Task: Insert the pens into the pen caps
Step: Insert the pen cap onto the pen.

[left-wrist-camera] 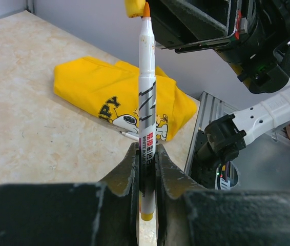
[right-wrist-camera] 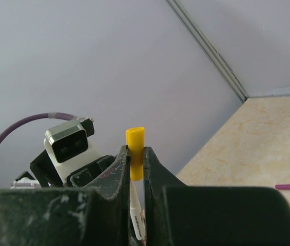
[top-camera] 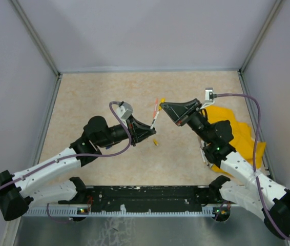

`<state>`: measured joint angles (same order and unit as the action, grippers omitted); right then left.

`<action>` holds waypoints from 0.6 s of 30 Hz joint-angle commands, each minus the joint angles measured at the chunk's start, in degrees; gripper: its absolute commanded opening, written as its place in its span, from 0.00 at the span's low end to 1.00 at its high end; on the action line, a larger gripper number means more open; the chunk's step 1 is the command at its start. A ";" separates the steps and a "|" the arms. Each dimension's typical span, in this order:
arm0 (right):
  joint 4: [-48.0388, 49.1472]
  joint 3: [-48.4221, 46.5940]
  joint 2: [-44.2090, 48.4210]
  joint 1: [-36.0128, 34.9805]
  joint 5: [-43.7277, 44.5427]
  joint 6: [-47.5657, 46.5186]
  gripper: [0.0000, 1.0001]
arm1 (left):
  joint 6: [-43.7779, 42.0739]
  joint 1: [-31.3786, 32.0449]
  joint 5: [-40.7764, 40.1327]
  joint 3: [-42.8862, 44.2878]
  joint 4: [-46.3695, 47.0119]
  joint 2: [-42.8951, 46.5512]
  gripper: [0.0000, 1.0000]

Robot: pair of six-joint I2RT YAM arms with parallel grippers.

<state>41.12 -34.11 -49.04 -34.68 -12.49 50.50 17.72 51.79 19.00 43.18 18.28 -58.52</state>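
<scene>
Above the table (top-camera: 83, 92), the left gripper (left-wrist-camera: 146, 154) is pinching a white pen (left-wrist-camera: 146, 87), its lower barrel hiding between the fingers, its orange tip sitting just beside the yellow cap (right-wrist-camera: 135, 134) that the right gripper (right-wrist-camera: 136, 150) is squeezing, half buried.

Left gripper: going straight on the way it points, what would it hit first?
The white pen in the left gripper leads; its orange tip sits right at the yellow cap pinched in the right gripper. That cap comes first, though the gap is hard to judge.
</scene>
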 commanded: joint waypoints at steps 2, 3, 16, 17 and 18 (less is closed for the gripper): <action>4.57 0.76 0.17 0.48 -1.04 0.07 0.00 | -0.31 0.46 0.45 1.91 2.71 -0.18 0.00; 4.73 0.87 0.23 0.49 -0.88 0.26 0.00 | -0.28 0.43 0.54 1.99 2.72 -0.26 0.00; 4.43 -2.24 0.97 0.49 4.30 1.91 0.00 | 0.27 0.47 1.94 2.25 2.85 -1.52 0.00; 4.41 -2.46 0.88 0.49 4.15 1.73 0.00 | 0.23 0.50 2.05 2.34 2.84 -1.67 0.00; 4.40 -2.64 0.81 0.49 3.87 1.60 0.00 | 0.35 0.50 2.16 2.39 2.81 -1.85 0.00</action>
<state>42.02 -33.04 -49.01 -34.68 -10.09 52.34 17.93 51.99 19.68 43.29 19.20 -59.88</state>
